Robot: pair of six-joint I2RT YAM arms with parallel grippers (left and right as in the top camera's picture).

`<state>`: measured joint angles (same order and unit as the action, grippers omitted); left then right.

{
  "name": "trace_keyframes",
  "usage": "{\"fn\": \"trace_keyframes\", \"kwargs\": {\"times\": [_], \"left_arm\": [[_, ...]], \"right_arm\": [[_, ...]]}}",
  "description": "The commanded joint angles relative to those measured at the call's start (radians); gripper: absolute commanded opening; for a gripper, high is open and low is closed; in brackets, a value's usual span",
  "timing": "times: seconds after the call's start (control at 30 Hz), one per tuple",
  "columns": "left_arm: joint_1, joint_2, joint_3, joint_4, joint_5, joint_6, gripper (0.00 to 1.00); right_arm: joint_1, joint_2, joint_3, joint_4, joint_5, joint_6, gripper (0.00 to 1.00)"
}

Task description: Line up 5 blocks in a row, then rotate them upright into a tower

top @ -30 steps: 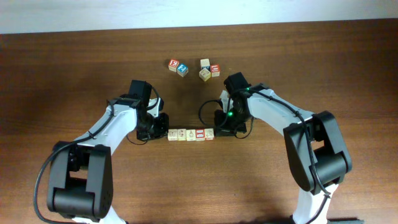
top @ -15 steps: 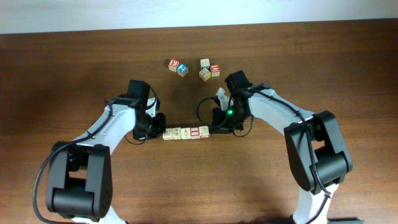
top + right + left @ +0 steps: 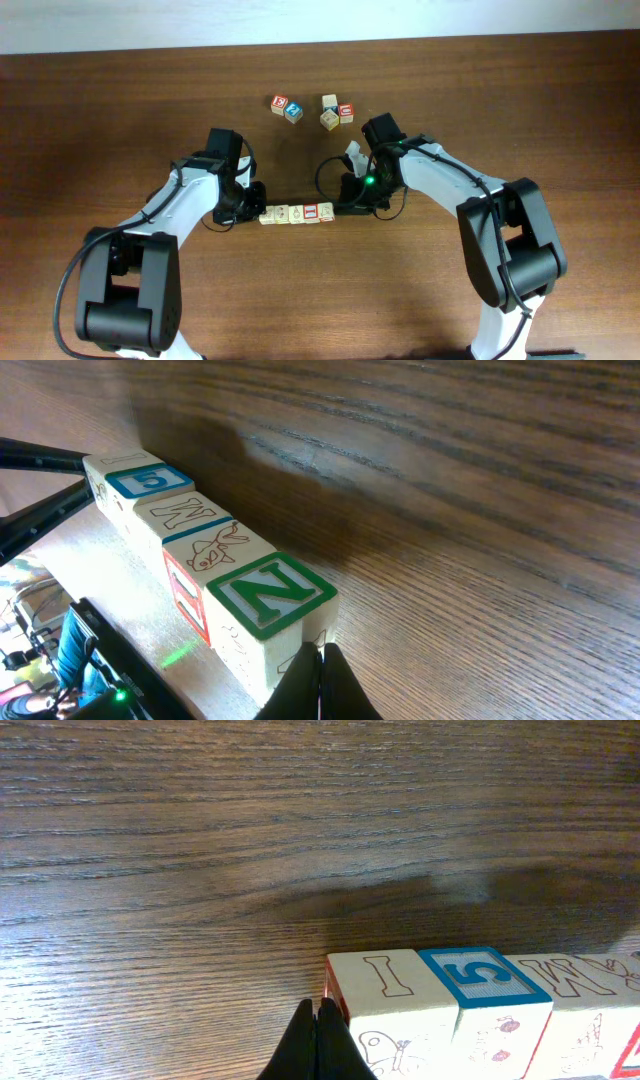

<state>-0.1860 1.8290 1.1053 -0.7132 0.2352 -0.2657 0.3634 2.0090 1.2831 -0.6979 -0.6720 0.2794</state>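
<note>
Dark brown wood-grain table (image 3: 250,830) fills most of the shot. Bottom right there's a row of small pale wooden alphabet cubes (image 3: 500,1010), flush side by side. The end cube (image 3: 390,982) has an outlined I on top and a butterfly on front, the next cube (image 3: 484,977) a blue-framed 5, then an M. The left gripper (image 3: 317,1042), black fingertips pressed together, sits right against that end cube.

5 blocks (image 3: 297,214) in a row (5 loose cubes (image 3: 329,119) beyond), 2 arms (image 3: 185,198)
</note>
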Motion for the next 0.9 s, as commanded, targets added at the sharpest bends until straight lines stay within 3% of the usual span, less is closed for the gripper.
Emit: {"fn": "trace_keyframes", "kwargs": {"times": [0.0, 0.4, 0.87], "left_arm": [[-0.040, 0.007, 0.008, 0.017, 0.127, 0.005, 0.00], [-0.040, 0.007, 0.008, 0.018, 0.127, 0.005, 0.00], [-0.040, 0.007, 0.028, 0.002, 0.125, 0.005, 0.00]], "right_arm": [[0.037, -0.047, 0.002, 0.018, -0.130, -0.018, 0.05], [0.110, -0.082, 0.007, 0.052, -0.123, -0.010, 0.04], [0.108, -0.037, -0.029, 0.060, 0.086, 0.123, 0.04]]}}
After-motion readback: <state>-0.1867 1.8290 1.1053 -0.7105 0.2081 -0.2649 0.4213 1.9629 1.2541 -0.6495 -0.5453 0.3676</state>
